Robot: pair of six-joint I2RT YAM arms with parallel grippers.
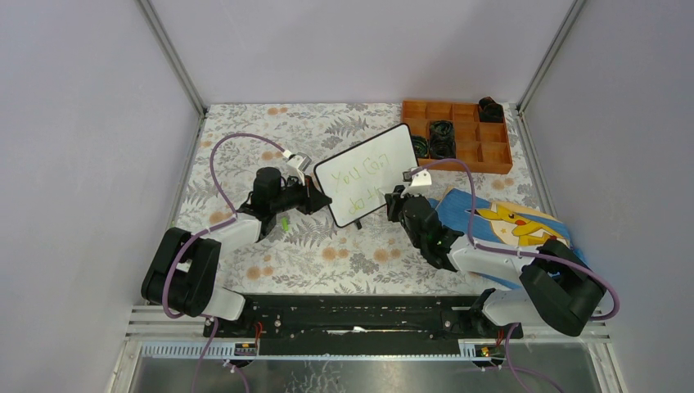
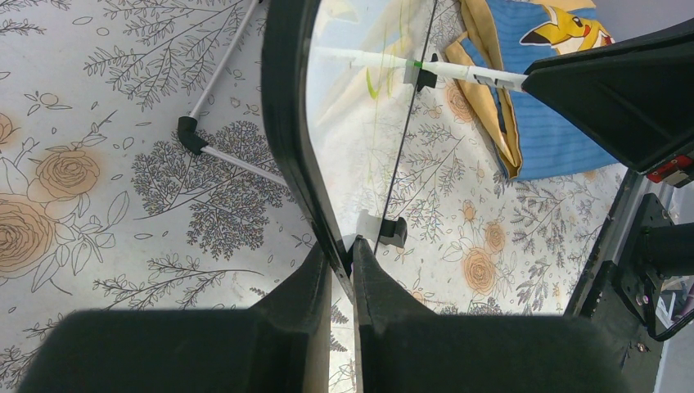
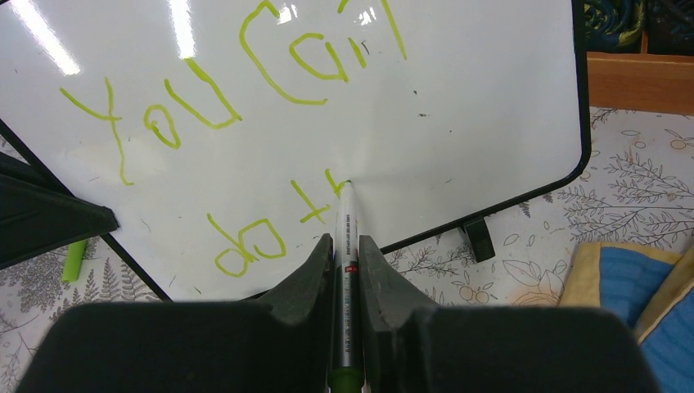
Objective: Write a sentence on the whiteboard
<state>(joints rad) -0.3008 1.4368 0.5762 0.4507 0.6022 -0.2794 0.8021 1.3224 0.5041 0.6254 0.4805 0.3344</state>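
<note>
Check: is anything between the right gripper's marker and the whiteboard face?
Nothing visible. The marker, held in the right gripper, has its tip on the whiteboard at the sentence's second line. The left gripper clamps the board's edge, off to the side.

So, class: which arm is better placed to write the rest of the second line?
Right: the right fingers grip the marker, tip on the whiteboard; the left fingers only clamp the board's edge.

Floral table cover [image 1: 327, 258], orange divided tray [image 1: 493, 154] — black coils [image 1: 442, 135] inside, blue Pikachu cloth [image 1: 507, 221], green cap [image 1: 284, 222].
</note>
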